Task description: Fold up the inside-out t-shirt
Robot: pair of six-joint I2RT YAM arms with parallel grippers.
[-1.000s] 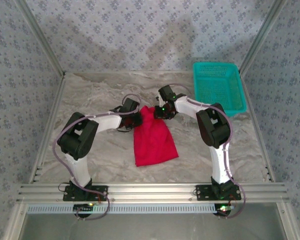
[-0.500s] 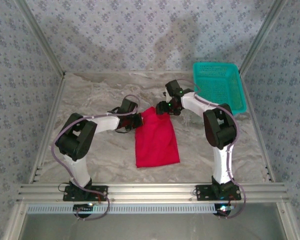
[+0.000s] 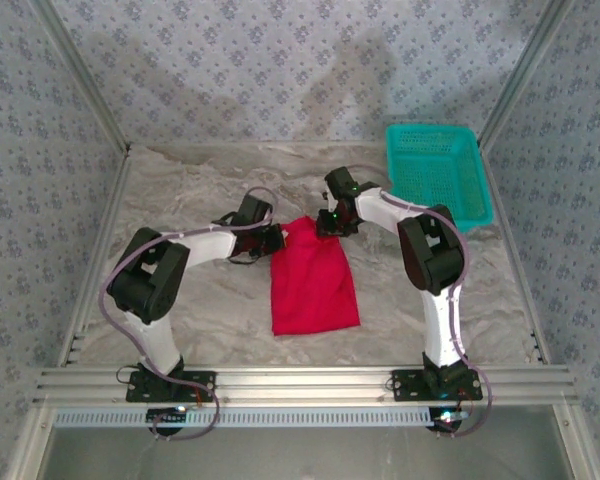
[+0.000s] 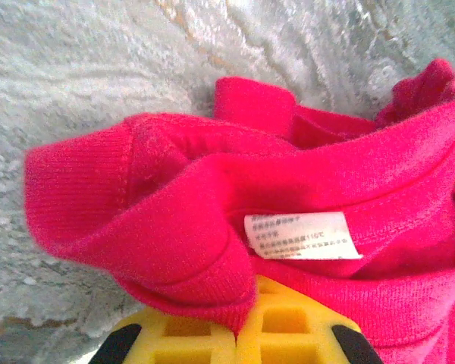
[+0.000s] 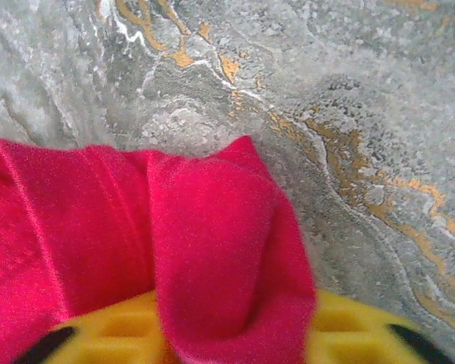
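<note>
The red t-shirt lies as a narrow folded bundle in the middle of the marble table. My left gripper is at its far left corner, and my right gripper is at its far right corner. In the left wrist view the yellow fingers are shut on a ribbed hem fold of the t-shirt, just beside the white tag. Seen from the right wrist, a rounded fold of the t-shirt lies between the closing yellow fingers of the right gripper.
A teal mesh basket stands at the table's far right corner, just beyond the right arm. Metal frame posts and patterned walls close in the sides and back. Bare marble lies left and right of the shirt.
The right gripper opened, shifted slightly toward the basket, then came back and began closing on the shirt's far right corner. The shirt's far edge spread wider. The left gripper stayed put.
</note>
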